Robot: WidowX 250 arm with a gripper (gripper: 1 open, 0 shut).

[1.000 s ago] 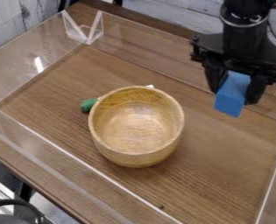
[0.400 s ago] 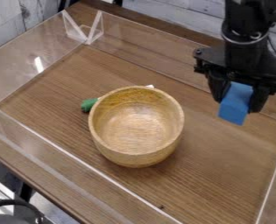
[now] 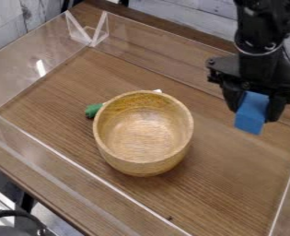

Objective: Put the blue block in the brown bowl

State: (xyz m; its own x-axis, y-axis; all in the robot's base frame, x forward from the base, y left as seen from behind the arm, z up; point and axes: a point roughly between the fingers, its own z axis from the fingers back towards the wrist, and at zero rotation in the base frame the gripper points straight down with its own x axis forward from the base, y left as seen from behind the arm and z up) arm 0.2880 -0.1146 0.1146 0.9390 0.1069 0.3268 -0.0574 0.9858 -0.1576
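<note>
Blue block held on end, long axis close to upright with the lower end tipped slightly toward the left edge of the view; top end hidden between the black fingers. Hangs clear above the worktop, well to the right of the bowl and near the right wall of the clear tray. Claw pinched shut on the block, pointing steeply down, its dark wrist and arm rising out of the top of the view. Black bracket spread wide above the fingers, one finger on each side of the block's upper half. Plain, bright, smooth-faced brick, lit evenly, no markings, lower end squarely cut. Tan wooden bowl, round and deep with a thick rim and visible grain, sitting upright at mid-worktop, nothing visible inside it. Small green object just beside the bowl's left rim, partly hidden behind it, contact unclear. Brown wood-grain worktop under everything, boxed in by low transparent walls.
</note>
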